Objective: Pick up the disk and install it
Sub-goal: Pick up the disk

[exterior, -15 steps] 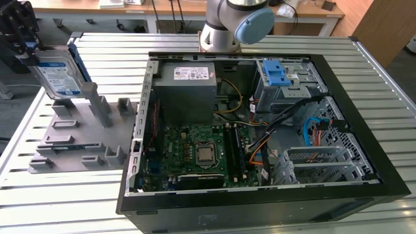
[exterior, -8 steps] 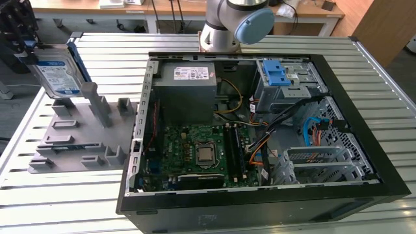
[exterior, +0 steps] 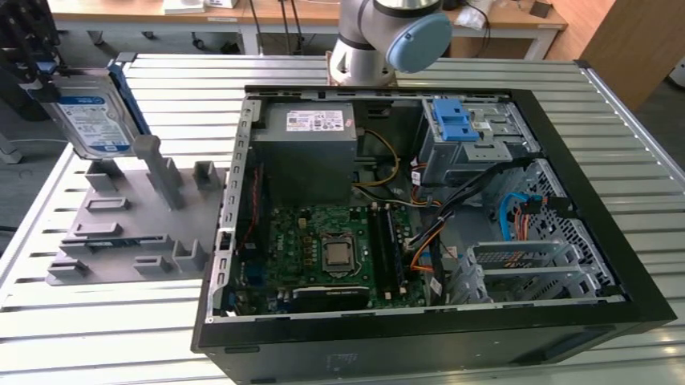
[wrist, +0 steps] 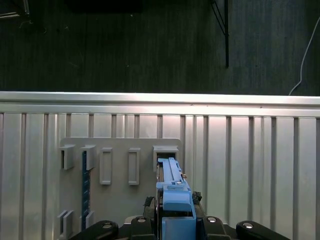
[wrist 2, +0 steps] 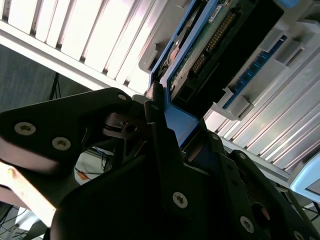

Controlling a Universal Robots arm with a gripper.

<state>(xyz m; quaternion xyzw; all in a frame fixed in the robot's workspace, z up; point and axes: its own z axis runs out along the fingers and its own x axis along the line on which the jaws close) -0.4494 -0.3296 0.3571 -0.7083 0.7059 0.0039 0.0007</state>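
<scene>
The disk [exterior: 95, 116], silver-grey with a white and blue label and blue rails, stands on edge at the exterior view's far left, over the back of the grey holder plate [exterior: 128, 233]. My gripper [exterior: 41, 80] is shut on its upper end. In the second wrist view the black fingers [wrist 2: 155, 125] clamp the disk's blue rail [wrist 2: 180, 122]. The first wrist view shows the disk [wrist: 172, 187] edge-on between the fingers, right at an upright slot [wrist: 165, 152] of the plate. Whether its lower end still sits in that slot I cannot tell.
An open black computer case [exterior: 599, 265] lies on the slatted metal table [exterior: 96, 321], to the exterior view's right of the plate. Inside are a grey power-supply box [exterior: 310, 136], a motherboard [exterior: 321, 249] and a drive cage with blue latches [exterior: 460, 124]. The arm's base [exterior: 380, 40] stands behind the case.
</scene>
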